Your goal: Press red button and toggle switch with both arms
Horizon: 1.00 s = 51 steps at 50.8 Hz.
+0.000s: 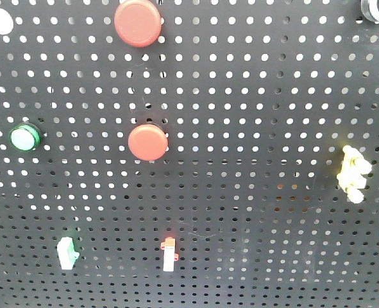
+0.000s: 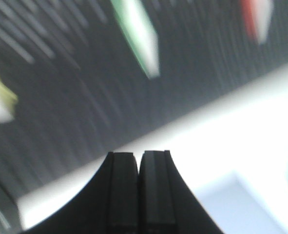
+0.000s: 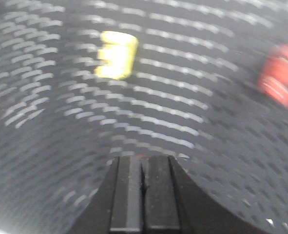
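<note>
The left jaws are pressed together on nothing; up ahead of them, slightly left, a green-and-white switch [image 2: 136, 36] shows as a smear, with a red-tipped switch [image 2: 256, 19] further right. The right jaws are pressed together too, empty; a yellow fitting [image 3: 117, 54] lies ahead and left of them, a red button [image 3: 279, 80] well off to their right. I judge this the approach: neither tip seems to touch the pegboard [image 3: 46, 161]. Next, each closed tip needs lining up square on its target. Both wrist views are blurred; the front view shows no arm and two such buttons
</note>
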{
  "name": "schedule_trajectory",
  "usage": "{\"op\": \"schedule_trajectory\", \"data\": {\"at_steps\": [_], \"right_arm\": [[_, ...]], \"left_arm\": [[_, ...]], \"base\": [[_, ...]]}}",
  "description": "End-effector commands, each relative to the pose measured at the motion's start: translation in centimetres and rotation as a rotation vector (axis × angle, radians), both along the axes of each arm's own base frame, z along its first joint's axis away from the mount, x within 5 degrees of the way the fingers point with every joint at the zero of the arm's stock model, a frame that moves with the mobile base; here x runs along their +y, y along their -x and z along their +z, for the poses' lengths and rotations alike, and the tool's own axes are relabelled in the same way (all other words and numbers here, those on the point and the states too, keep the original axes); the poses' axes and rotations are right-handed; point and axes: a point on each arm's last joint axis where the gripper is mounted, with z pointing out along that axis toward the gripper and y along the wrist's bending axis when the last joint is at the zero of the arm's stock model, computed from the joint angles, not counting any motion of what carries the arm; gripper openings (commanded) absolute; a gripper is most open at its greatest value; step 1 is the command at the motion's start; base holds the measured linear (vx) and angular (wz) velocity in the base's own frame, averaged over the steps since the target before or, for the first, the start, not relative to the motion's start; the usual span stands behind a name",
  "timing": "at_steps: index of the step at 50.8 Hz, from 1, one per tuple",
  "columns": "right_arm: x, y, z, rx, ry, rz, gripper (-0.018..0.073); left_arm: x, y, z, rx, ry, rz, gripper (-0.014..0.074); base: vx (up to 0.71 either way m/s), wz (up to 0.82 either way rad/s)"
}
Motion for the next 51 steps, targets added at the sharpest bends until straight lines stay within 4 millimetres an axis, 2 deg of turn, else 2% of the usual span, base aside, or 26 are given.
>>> {"op": "schedule_trajectory", "data": {"at_steps": [1,14,37,44,47,51], "right_arm": [[-1.0,-0.2,1.3,-0.112,-0.139,-0.086,-0.0003],[-0.9,-0.7,1.1,-0.067,-0.286,-0.030,-0.0003],[-0.9,-0.6,1.1,-0.066,-0.298,-0.027,-0.0003],[-0.9,-0.6,1.1,-0.066,-0.298,-0.026,-0.0003],[-0.9,-0.6,1.1,-0.066,-0.298,-0.026,-0.0003],[-0.9,-0.6,1.1,-0.066,-0.298,-0.026,-0.0003]], "left_arm": [[0.5,-0.2,1.6,-0.171,0.098,0.065,0.0002],[0.4,-0.3,1.0,-0.122,0.079,0.052,0.0002],[0.4,-0.2,0.7,-0.119,0.078,0.052,0.0002],[0.9,0.3,-1.1,-0.135,0.046,0.076,0.0002],[1.4,0.8,-3.0,-0.161,0.005,0.116,0.0002],[2.0,1.5,-5.1,-0.148,0.057,0.161,0.0002]], "base": [[0.00,0.00],[0.00,0.00],[0.00,0.00],[0.00,0.00],[0.00,0.00],[0.00,0.00]]}}
